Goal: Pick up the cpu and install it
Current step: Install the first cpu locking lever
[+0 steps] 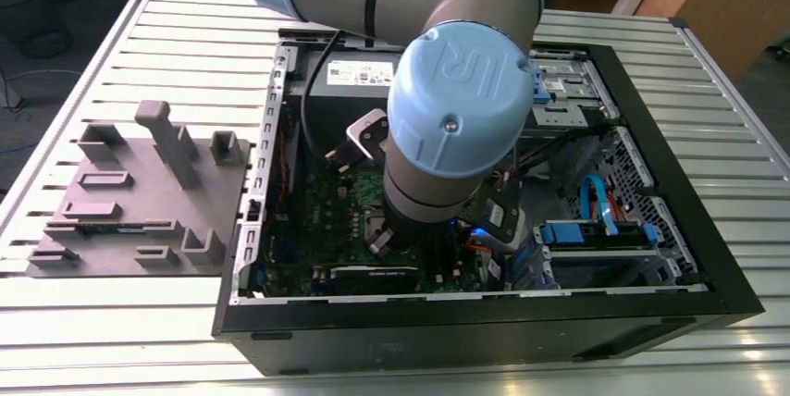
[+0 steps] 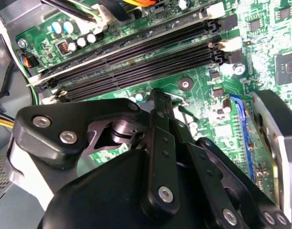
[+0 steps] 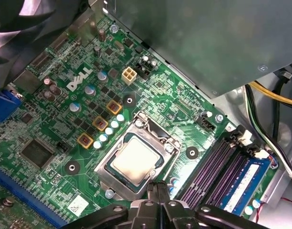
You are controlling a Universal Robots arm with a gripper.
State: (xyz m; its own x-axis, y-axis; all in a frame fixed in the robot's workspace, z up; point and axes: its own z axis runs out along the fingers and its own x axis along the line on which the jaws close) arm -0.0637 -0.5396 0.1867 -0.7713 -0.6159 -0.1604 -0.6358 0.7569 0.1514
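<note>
Sitting flat in its socket, the cpu (image 3: 136, 162) lies just beyond the tool (image 3: 157, 187), whose fingertips look pinched together, holding nothing.

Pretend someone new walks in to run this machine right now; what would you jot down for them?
Gripper: empty, fingers shut together, hovering just beside the CPU socket, inside the open computer case.
CPU: lying flat in the socket on the green motherboard, next to the memory slots.
Done: the chip appears placed in its socket.
Left: I can't tell whether the socket's retention frame is latched, so check that.
</note>
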